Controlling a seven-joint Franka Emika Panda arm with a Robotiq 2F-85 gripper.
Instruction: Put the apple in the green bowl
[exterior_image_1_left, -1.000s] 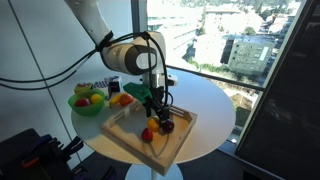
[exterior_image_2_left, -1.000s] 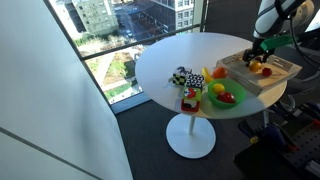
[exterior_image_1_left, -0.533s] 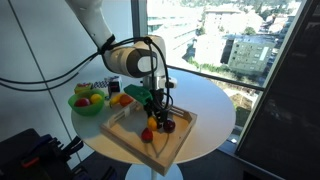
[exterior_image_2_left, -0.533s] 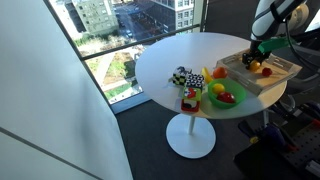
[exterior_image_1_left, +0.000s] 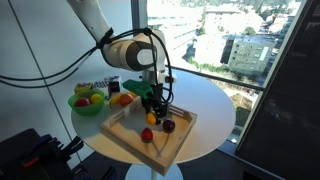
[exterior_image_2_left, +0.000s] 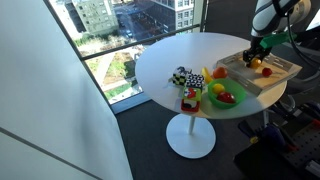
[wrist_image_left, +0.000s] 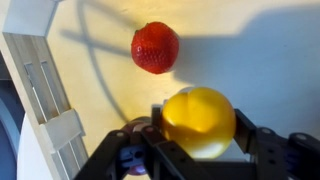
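Your claw (wrist_image_left: 200, 128) is clenched on the apple (wrist_image_left: 198, 118), over the wooden tray (wrist_image_left: 40, 80). Just beyond its tips, a red fruit (wrist_image_left: 155, 47) lies in the tray. Well off to one side on the desk (exterior_image_1_left: 205, 100), the green bowl (exterior_image_1_left: 78, 109) holds several fruits.

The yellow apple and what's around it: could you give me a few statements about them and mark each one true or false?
1. The gripper is shut on the yellow apple. True.
2. The apple lies in the green bowl. False: it is in the gripper, over the wooden tray.
3. A red fruit lies on the wooden tray. True.
4. The green bowl is empty. False: it holds several fruits.
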